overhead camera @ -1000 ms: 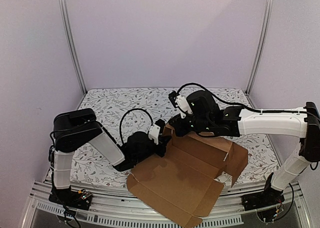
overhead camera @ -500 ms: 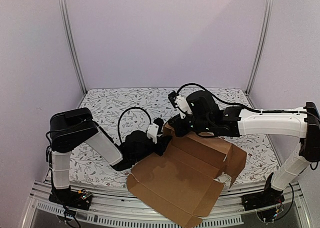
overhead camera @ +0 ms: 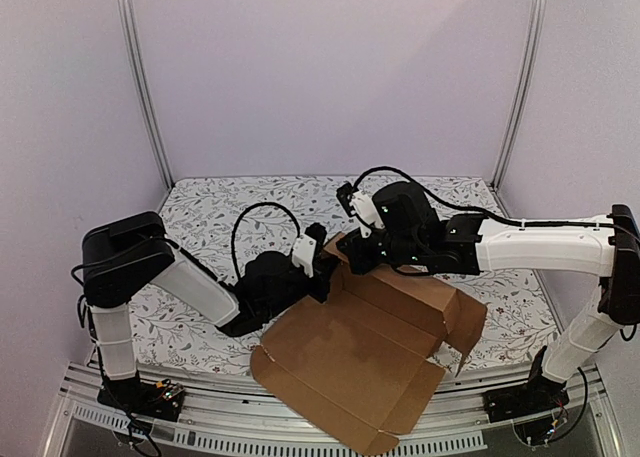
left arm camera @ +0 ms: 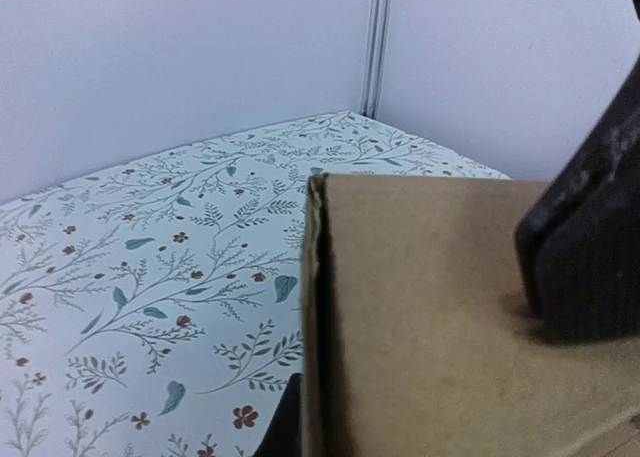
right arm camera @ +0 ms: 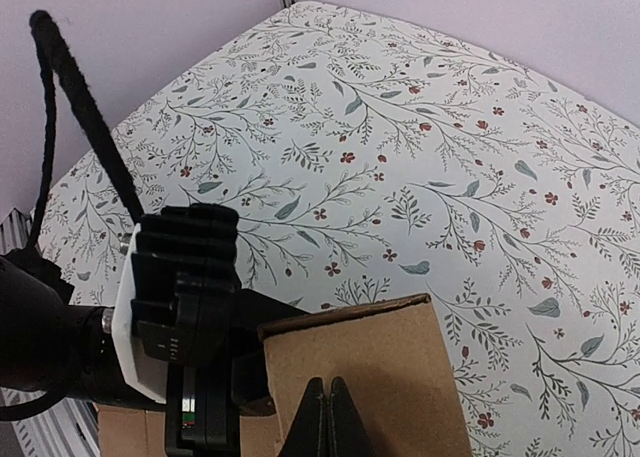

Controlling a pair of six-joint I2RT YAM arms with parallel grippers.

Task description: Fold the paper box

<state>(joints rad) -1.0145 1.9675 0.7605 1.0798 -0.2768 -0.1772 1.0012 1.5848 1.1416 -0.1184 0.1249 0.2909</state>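
Note:
The paper box (overhead camera: 350, 367) is a brown die-cut sheet, partly folded with its long back wall standing up, at the table's front, with its near corner over the front rail. Its far left flap (right arm camera: 380, 377) stands upright. My left gripper (overhead camera: 322, 267) is shut on that flap; in the left wrist view the cardboard (left arm camera: 430, 277) sits between a dark finger (left arm camera: 585, 247) on its face and a sliver of the other finger (left arm camera: 285, 417) behind its edge. My right gripper (overhead camera: 348, 260) is at the same flap. Its fingertips (right arm camera: 325, 402) are shut together against the flap's face. The left gripper's body (right arm camera: 185, 307) shows beside it.
The table (overhead camera: 220, 217) has a floral cloth. Purple walls and two metal posts (overhead camera: 140, 77) (overhead camera: 520, 77) close the back and sides. A metal rail (overhead camera: 200, 417) runs along the front edge. The box's right side flaps (overhead camera: 470, 322) stand partly raised.
My left arm has swung left and drawn its gripper slightly up and back with the flap. The box has slid a little to the left. The right gripper has barely moved.

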